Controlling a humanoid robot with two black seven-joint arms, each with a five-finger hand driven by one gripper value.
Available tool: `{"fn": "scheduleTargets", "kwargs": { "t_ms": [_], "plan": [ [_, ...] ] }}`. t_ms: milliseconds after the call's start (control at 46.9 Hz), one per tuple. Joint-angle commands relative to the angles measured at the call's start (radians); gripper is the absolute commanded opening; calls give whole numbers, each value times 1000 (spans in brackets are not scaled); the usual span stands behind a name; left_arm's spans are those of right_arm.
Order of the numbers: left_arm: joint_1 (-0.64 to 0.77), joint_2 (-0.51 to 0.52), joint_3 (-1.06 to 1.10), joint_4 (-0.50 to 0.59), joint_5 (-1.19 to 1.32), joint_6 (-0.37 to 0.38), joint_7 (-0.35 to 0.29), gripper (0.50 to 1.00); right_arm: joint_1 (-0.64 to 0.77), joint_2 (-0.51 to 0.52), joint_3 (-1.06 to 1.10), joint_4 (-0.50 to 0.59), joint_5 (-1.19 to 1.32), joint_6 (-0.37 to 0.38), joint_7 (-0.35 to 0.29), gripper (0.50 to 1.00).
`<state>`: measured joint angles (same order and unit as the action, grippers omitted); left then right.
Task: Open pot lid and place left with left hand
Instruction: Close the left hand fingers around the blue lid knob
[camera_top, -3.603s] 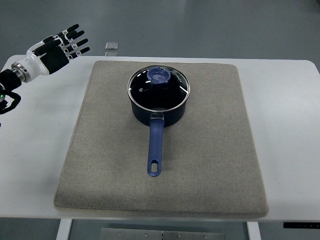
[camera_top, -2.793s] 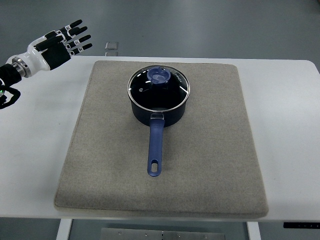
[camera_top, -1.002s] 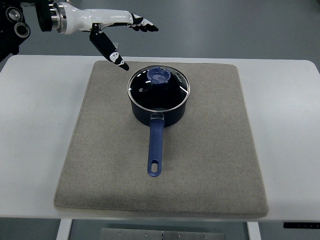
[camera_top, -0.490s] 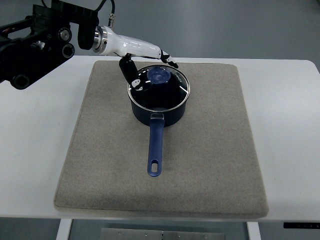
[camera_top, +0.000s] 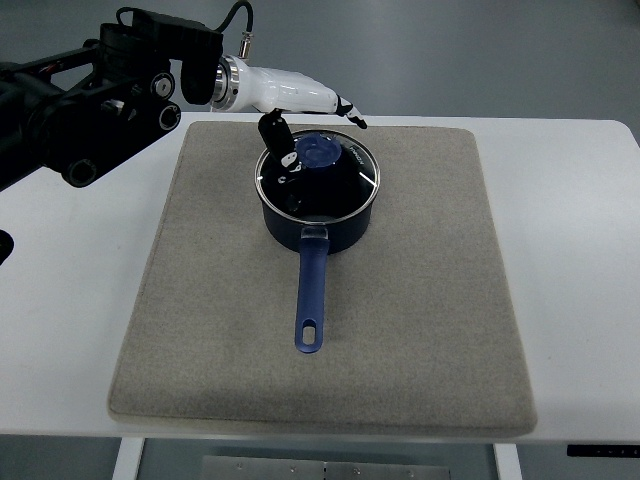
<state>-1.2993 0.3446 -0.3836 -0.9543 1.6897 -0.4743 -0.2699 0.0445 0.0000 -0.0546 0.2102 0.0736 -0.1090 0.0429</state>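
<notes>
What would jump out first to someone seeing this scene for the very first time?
Probably the dark blue pot in the upper middle of a grey mat, its glass lid on and its long blue handle pointing toward the camera. Next comes the bulky black arm entering from the upper left, its white left hand poised over the lid's blue knob, thumb down beside it and fingers stretched above. The mat lies on a white table.
</notes>
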Motion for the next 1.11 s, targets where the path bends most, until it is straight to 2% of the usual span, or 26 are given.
{"fn": "scheduleTargets", "kwargs": {
  "t_ms": [0,213,533,640,725,768,832,896,981,1087],
  "plan": [
    [0,-1,12,0,1,0,0,889,0,0,-1,0,0,0,0,915],
    [0,-4,22,3,34,0,1,838,0,0,1,0,0,0,0,915],
    [0,-7,20,3,34,0,1,812,0,0,1,0,0,0,0,915],
    [0,-7,20,3,34,0,1,771,0,0,-1,0,0,0,0,915],
    [0,-6,22,3,36,0,1,709,0,0,1,0,0,0,0,915],
    [0,-6,22,3,34,0,1,699,0,0,1,0,0,0,0,915],
    [0,-6,22,3,36,0,1,622,0,0,1,0,0,0,0,915],
    [0,-6,22,3,34,0,0,581,0,0,-1,0,0,0,0,915],
    [0,-6,20,2,34,0,0,500,0,0,1,0,0,0,0,915],
    [-2,-6,14,2,34,0,0,500,0,0,1,0,0,0,0,915]
  ]
}}
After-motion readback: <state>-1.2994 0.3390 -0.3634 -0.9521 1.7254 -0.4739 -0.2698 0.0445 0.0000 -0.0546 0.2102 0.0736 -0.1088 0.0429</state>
